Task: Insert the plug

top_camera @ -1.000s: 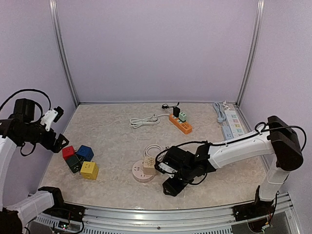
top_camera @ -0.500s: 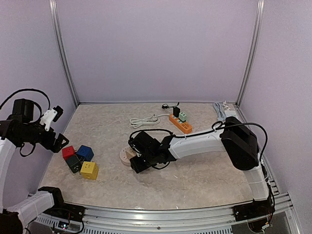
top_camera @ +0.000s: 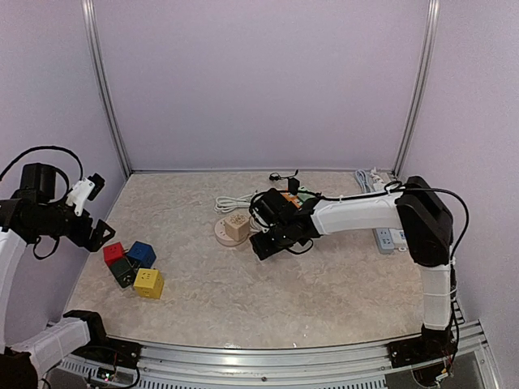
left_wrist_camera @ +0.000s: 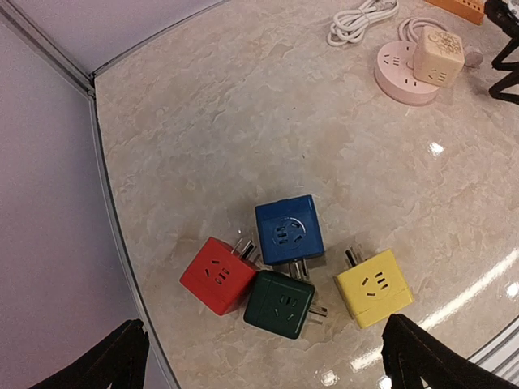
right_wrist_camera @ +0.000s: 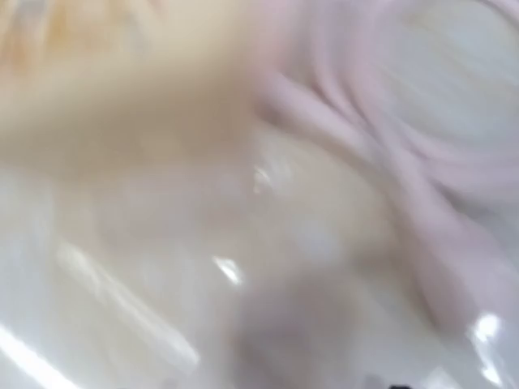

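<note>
Both of my grippers showed in the overhead view, well apart from each other. My right gripper [top_camera: 263, 243] lay low over the table [top_camera: 243, 300] near the middle of the frame, at the end of an arm stretched far to the left. The beige cube plug [top_camera: 237, 226] stood just to its left, on top of the round pink socket [top_camera: 224, 236]. From above, the plug and my fingertips were close, and I could not tell whether they touched. In my left wrist view the same plug sat at the upper right, on the right side of the socket's disc, with a narrow gap to the dark parts of my right gripper at the frame's edge. I could not tell whether the prongs were fully seated. My right wrist view was a blur, with a beige mass at the upper left and loops of pink cord [right_wrist_camera: 438, 243] at the right. My right gripper was partly open. My left gripper [top_camera: 92, 214] hung at the left of the frame, raised, spread wide and empty. Below it lay the red cube [left_wrist_camera: 217, 274], blue cube [left_wrist_camera: 289, 229], green cube [left_wrist_camera: 280, 304] and yellow cube [left_wrist_camera: 373, 287], clustered together. A coiled white cord [top_camera: 239, 201] lay beyond the socket.
</note>
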You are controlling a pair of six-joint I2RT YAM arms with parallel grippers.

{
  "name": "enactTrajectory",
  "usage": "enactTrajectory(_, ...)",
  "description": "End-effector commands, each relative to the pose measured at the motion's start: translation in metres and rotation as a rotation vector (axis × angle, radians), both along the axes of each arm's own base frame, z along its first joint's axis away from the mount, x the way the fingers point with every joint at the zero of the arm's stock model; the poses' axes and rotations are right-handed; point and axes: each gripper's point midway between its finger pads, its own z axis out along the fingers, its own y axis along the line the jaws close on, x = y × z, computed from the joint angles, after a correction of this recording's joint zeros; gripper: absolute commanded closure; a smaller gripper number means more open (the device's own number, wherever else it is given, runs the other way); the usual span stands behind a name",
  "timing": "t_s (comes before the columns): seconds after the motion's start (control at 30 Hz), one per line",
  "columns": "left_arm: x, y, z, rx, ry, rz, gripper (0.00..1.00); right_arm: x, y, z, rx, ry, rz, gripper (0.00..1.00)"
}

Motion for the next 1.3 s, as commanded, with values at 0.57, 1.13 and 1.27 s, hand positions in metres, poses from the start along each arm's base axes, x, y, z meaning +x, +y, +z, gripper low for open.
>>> enactTrajectory(0.57, 0.0, -0.004, 0.008, -0.018, -0.049, -0.006, 0.01, 0.071, -0.358, -0.005, -0.209, 0.195, -0.71, 0.39)
enactTrajectory(1.13, 0.003, -0.004, 0.009, -0.023, -0.048, -0.004, 0.01, 0.065, -0.377, -0.053, -0.248, 0.305, -0.688, 0.37)
enactTrajectory(1.27, 0.001, -0.003, 0.008, -0.015, -0.047, -0.001, 0.01, 0.054, -0.35, -0.061, -0.115, 0.375, -0.625, 0.49)
